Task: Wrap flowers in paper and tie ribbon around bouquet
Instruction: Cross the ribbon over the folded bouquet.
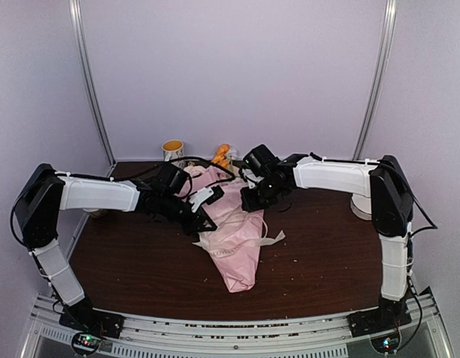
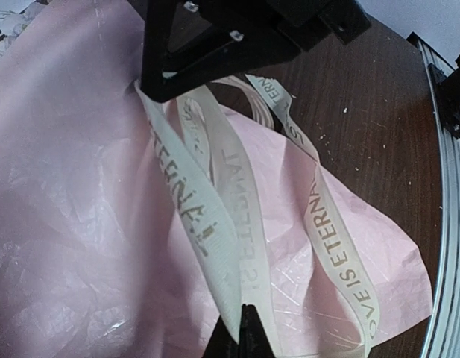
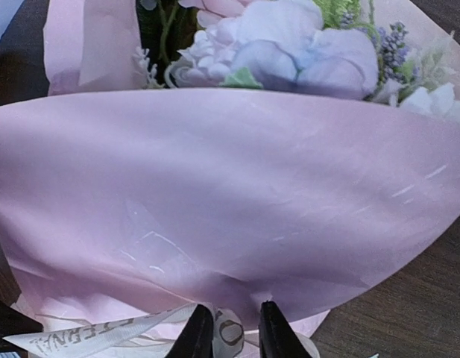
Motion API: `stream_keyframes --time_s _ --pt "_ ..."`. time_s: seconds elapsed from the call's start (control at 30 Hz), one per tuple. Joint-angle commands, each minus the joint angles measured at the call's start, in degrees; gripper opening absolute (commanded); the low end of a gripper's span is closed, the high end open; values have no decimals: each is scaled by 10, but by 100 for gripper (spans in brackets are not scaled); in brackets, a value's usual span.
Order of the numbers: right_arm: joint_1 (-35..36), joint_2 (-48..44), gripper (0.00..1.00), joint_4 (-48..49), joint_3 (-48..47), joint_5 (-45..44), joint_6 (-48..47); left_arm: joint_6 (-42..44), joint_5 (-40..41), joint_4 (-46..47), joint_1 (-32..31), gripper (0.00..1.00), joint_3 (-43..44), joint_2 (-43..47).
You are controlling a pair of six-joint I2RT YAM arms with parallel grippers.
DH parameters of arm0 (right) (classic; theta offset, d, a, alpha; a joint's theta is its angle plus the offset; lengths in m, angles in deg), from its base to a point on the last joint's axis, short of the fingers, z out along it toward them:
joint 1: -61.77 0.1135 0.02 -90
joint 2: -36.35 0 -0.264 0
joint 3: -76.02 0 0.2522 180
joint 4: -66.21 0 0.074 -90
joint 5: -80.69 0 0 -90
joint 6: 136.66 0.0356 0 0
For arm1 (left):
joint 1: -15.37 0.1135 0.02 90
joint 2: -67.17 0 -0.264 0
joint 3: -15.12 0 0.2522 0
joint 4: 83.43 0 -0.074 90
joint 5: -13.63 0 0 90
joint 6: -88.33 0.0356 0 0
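Note:
The bouquet (image 1: 233, 231) lies in the middle of the table, a cone of pale pink paper (image 3: 230, 194) with its narrow end toward the front. Pale blue, white and lilac flowers (image 3: 289, 45) show at the wide end, and orange blooms (image 1: 223, 154) poke out at the back. The cream ribbon (image 2: 230, 201), printed with lettering, runs in several strands across the paper. My left gripper (image 2: 249, 335) is shut on the ribbon. My right gripper (image 3: 231, 337) hovers at the paper's lower fold. Its jaws are slightly apart, with a loop of ribbon (image 3: 228, 332) lying loose between them.
A yellow-rimmed mug (image 1: 172, 149) stands at the back left by the wall. A white round object (image 1: 359, 208) sits at the right behind my right arm. The dark wooden table (image 1: 140, 261) ends in a metal rail (image 2: 453, 186) at the near edge.

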Motion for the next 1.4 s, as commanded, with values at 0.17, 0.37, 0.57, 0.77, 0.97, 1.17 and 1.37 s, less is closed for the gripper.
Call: stream_keyframes --time_s 0.17,0.37,0.57,0.77,0.97,1.17,1.37 --pt "-58 4 23 -98 -20 -116 -22 -8 -22 21 11 0 -9 20" --pt "-79 -7 29 -109 -26 -123 -40 -9 -22 24 14 0 -13 21" --pt "-70 -72 28 -36 50 -36 -94 -14 -19 31 17 0 -17 20" --pt "-67 -133 34 89 180 117 -91 -19 -6 33 24 0 -20 19" --pt "-63 -109 44 116 217 160 -77 -25 9 39 26 0 -20 17" --pt "-62 -106 44 111 210 130 -77 -35 37 58 26 0 -25 25" --pt "-78 -133 45 115 223 112 -71 -57 102 77 33 0 -26 33"
